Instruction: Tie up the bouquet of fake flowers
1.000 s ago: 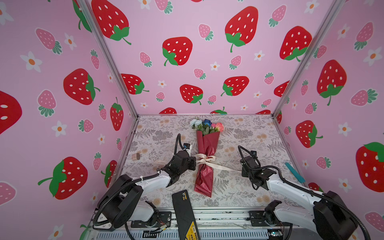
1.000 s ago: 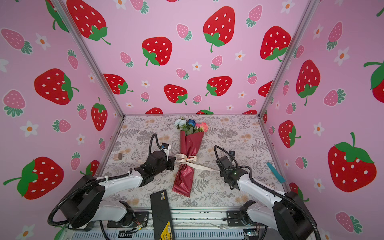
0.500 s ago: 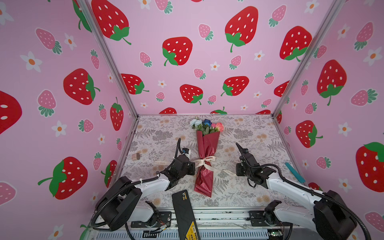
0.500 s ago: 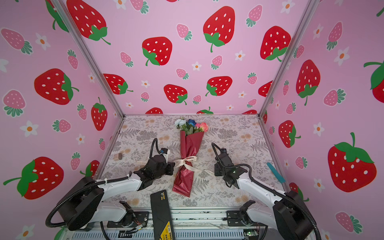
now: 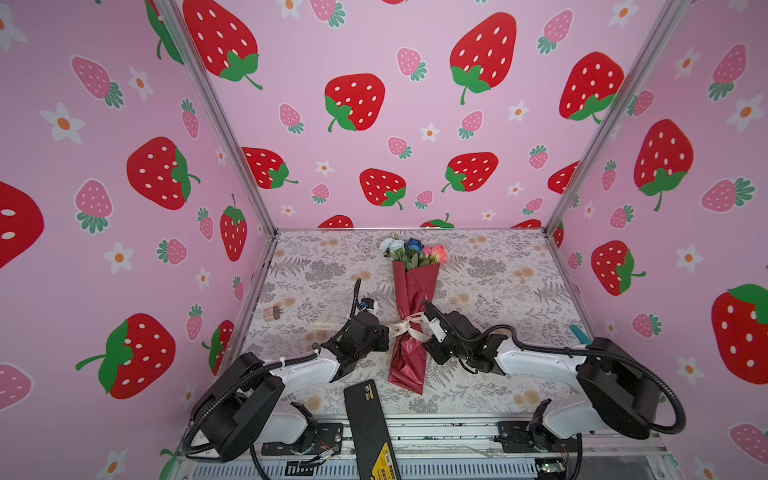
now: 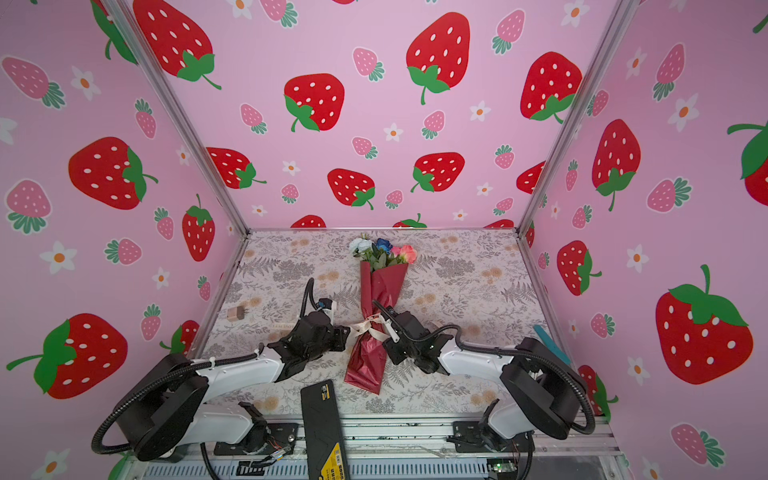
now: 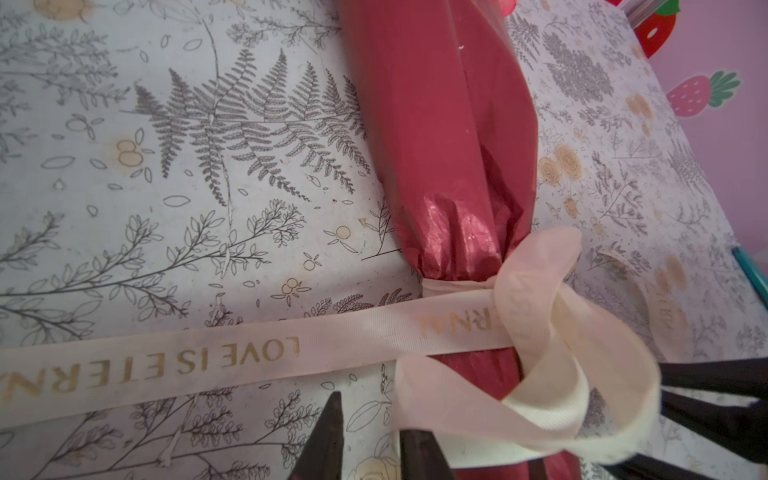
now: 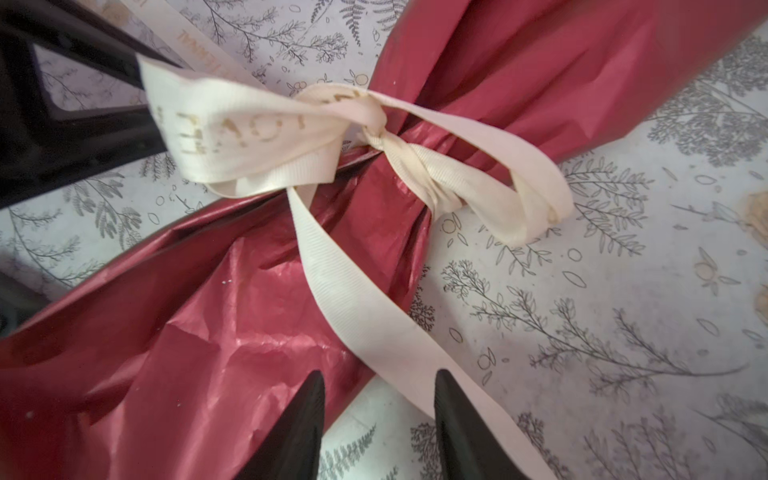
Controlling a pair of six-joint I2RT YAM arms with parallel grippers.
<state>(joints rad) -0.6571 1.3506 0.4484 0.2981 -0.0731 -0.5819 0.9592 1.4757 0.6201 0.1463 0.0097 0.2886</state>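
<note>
The bouquet of fake flowers [image 5: 415,291] [image 6: 380,291] lies lengthwise mid-table in dark red wrapping, blooms at the far end. A cream lettered ribbon [image 5: 405,328] [image 8: 374,129] is knotted in a bow round its waist. My left gripper [image 5: 384,332] [image 7: 374,419] sits just left of the bow, open, with tablecloth showing between its fingers and a bow loop [image 7: 540,316] draped over one fingertip. On the bow's right is my right gripper [image 5: 430,328] [image 8: 379,374], open over the wrapping's edge, and a ribbon tail [image 8: 374,324] runs past one finger.
A black device with a yellow label [image 5: 370,428] lies at the front edge. A small brown block [image 5: 271,312] sits at the left wall and a teal object [image 5: 579,334] at the right wall. One ribbon tail [image 5: 320,327] trails left across the cloth.
Both grippers were shut on the ribbon and have opened, letting it go. The right gripper has moved left, up to the bouquet. The left has shifted slightly away from the bow.
</note>
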